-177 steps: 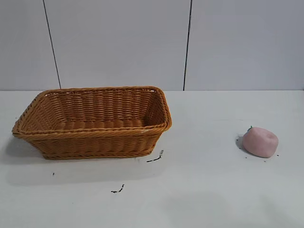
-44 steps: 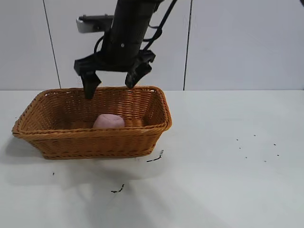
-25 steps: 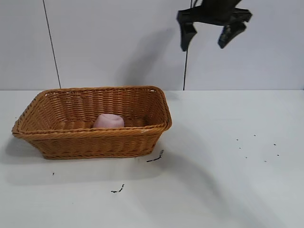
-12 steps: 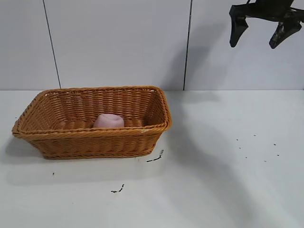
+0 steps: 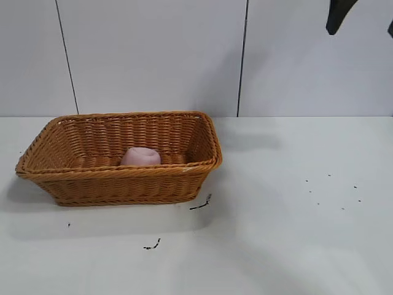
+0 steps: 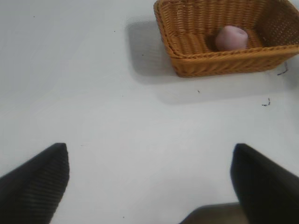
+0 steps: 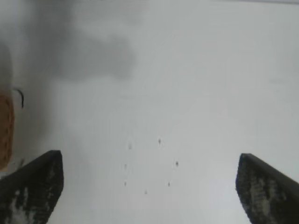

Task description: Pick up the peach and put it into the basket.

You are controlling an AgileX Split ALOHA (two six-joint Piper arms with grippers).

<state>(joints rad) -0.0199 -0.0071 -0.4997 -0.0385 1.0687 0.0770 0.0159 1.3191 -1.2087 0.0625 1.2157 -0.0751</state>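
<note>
The peach (image 5: 140, 156) is seen lying inside the basket (image 5: 116, 184) on the surface (image 5: 276, 233). The right hand (image 7: 149, 186) is held wide apart and empty, high above the surface. The left hand (image 6: 149, 179) is likewise spread wide, holding nothing.

A white table (image 5: 276, 246) fills the lower half of the frame, below a pale panelled wall (image 5: 153, 55) with dark vertical seams. Small dark scraps (image 5: 201, 203) lie at lower centre, and fine dark specks (image 5: 331, 190) dot the right side.
</note>
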